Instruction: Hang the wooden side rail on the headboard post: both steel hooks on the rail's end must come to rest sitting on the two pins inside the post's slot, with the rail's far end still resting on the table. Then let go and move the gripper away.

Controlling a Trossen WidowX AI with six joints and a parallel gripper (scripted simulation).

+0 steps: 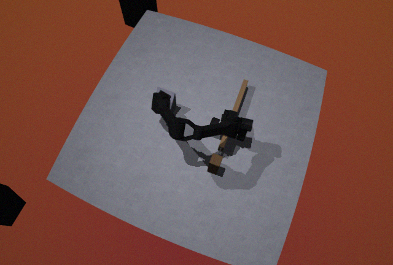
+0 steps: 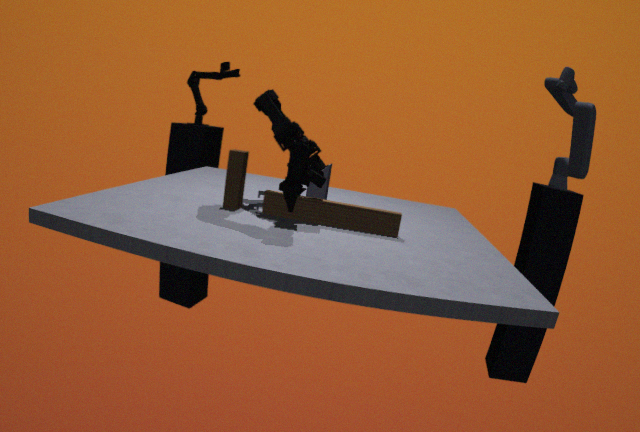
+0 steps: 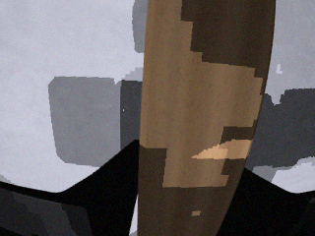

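Note:
The wooden side rail [image 1: 241,96] [image 2: 356,218] [image 3: 212,98] stands on its narrow edge, with its far end low at the table [image 1: 110,167] [image 2: 439,267]. My gripper [image 2: 291,206] [image 3: 169,149] is shut on the rail nearer its hook end, one finger on each side. The steel hooks, the upper one [image 2: 261,193] clearest, stick out toward the headboard post [image 1: 216,159] [image 2: 236,179]. The post stands upright. A small gap shows between the upper hook and the post in the exterior view. The pins and slot cannot be made out. Whether the hook end is clear of the table is hard to tell.
The arm's base [image 1: 160,102] stands on the table, with a pale plate [image 2: 318,187] beside it. Two other arms, one dark [image 2: 199,88] and one grey [image 2: 583,138], stand on black pedestals beyond the table's edges.

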